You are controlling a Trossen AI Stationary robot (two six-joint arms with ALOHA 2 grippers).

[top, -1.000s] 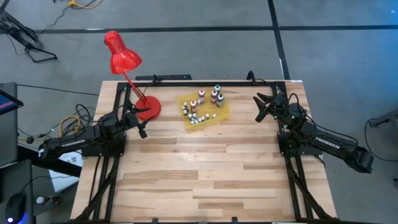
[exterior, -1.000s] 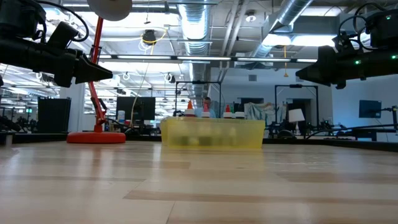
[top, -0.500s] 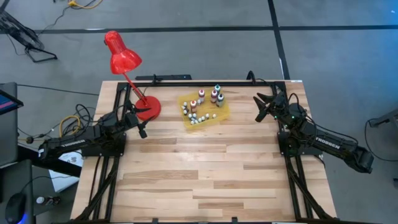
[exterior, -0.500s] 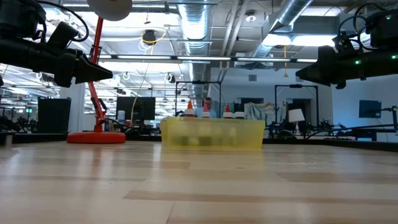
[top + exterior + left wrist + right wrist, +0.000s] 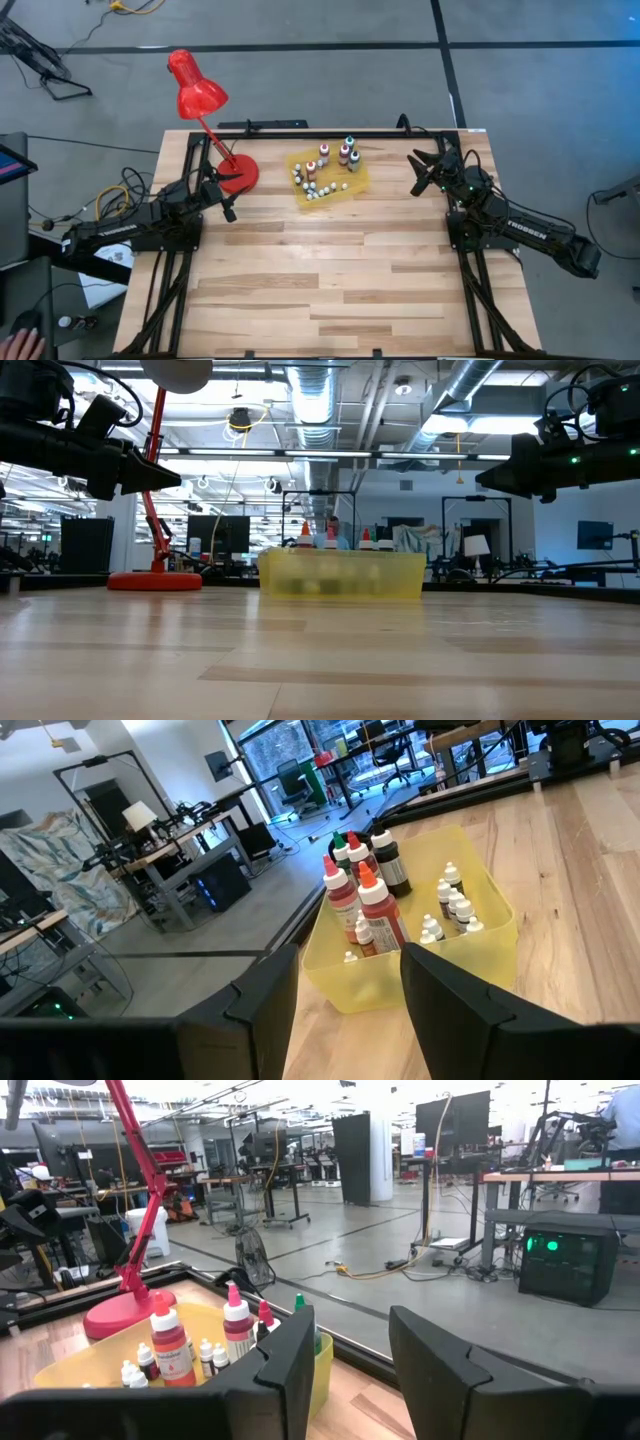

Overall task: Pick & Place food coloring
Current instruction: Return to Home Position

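Observation:
The food coloring bottles [image 5: 325, 165] stand in a shallow yellow bin [image 5: 357, 184] at the table's far middle. The taller red, orange, green and dark ones are toward the far side; tiny pale-capped ones cluster nearer. The bottles show upright in the left wrist view [image 5: 372, 905] and the right wrist view [image 5: 170, 1345]. My left gripper [image 5: 227, 193] hangs open above the table, left of the bin beside the lamp base. My right gripper [image 5: 414, 174] hangs open to the bin's right. Both point at the bin and touch nothing.
A red desk lamp stands with its round base [image 5: 239, 172] on the table's far left, just beyond my left gripper; its head [image 5: 196, 92] leans out past the far edge. The wooden table [image 5: 330, 280] stretches bare toward the near edge. Cables lie off the left side.

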